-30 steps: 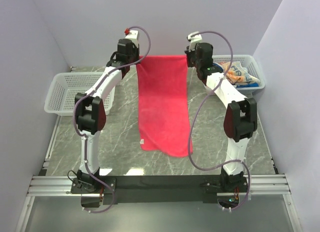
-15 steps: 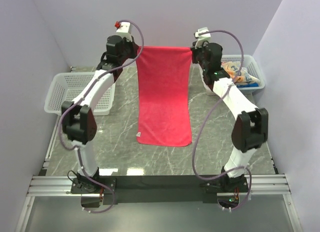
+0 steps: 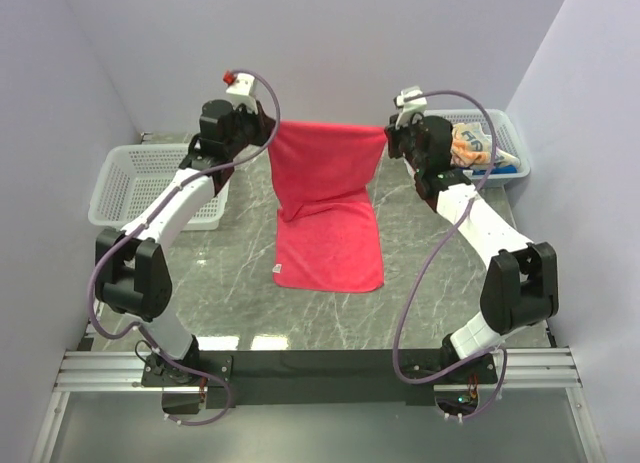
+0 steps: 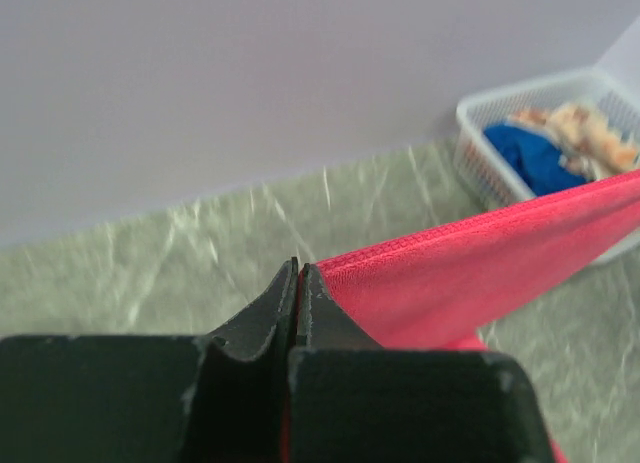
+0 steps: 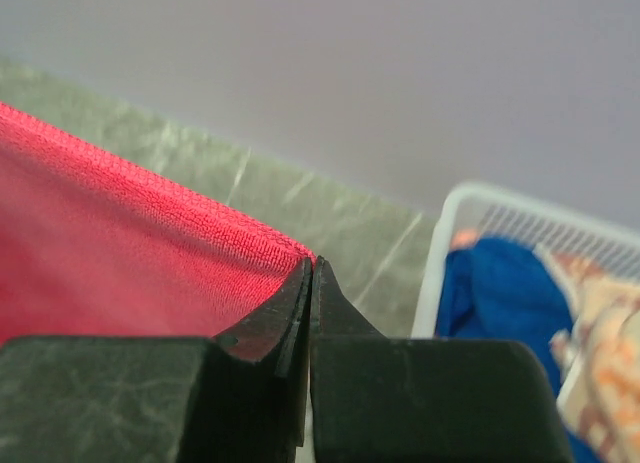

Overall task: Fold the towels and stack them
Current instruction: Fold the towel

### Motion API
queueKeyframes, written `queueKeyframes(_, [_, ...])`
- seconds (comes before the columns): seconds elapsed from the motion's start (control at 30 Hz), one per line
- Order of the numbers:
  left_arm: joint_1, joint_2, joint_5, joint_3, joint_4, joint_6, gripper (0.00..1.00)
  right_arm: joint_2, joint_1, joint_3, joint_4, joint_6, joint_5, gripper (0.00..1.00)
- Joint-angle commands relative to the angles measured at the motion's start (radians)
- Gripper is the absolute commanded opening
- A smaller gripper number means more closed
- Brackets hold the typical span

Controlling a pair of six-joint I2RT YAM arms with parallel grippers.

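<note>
A pink-red towel hangs between my two grippers, its top edge stretched taut and its lower half lying on the table. My left gripper is shut on the towel's left top corner; my right gripper is shut on the right top corner. The near part of the towel lies flat, its front edge toward the arm bases. More towels sit in the right basket: a deep blue one and a printed orange one.
An empty white mesh basket stands at the table's left. The right basket stands at the back right, close behind my right arm. Grey marble tabletop lies bare around the towel. Walls close the back and sides.
Both grippers have come toward the near side and up with the towel's top edge. More of the towel now lies on the table, bending where it meets the surface.
</note>
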State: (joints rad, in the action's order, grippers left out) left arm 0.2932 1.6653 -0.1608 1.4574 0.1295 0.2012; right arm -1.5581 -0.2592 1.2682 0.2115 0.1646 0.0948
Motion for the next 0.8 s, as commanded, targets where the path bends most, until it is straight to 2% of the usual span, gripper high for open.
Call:
queueKeyframes(0.0, [-0.012, -0.022, -0.028, -0.047, 0.015, 0.010, 0.01, 0.044, 0.011, -0.036, -0.011, -0.031, -0.033, 0.00])
queueKeyframes(0.17, [-0.012, 0.008, -0.019, -0.049, 0.006, 0.021, 0.01, 0.040, 0.009, -0.049, -0.037, -0.060, -0.046, 0.00])
queueKeyframes(0.3, [-0.014, 0.082, 0.009, 0.131, -0.060, -0.020, 0.01, 0.004, 0.011, 0.063, -0.034, -0.042, -0.082, 0.00])
queueKeyframes(0.5, [-0.014, 0.217, 0.053, 0.340, -0.030, -0.026, 0.01, -0.120, 0.012, 0.213, 0.040, 0.016, -0.178, 0.00])
queueKeyframes(0.77, [-0.052, 0.407, 0.083, 0.491, -0.011, 0.013, 0.01, -0.341, 0.017, 0.408, 0.097, 0.082, -0.199, 0.00])
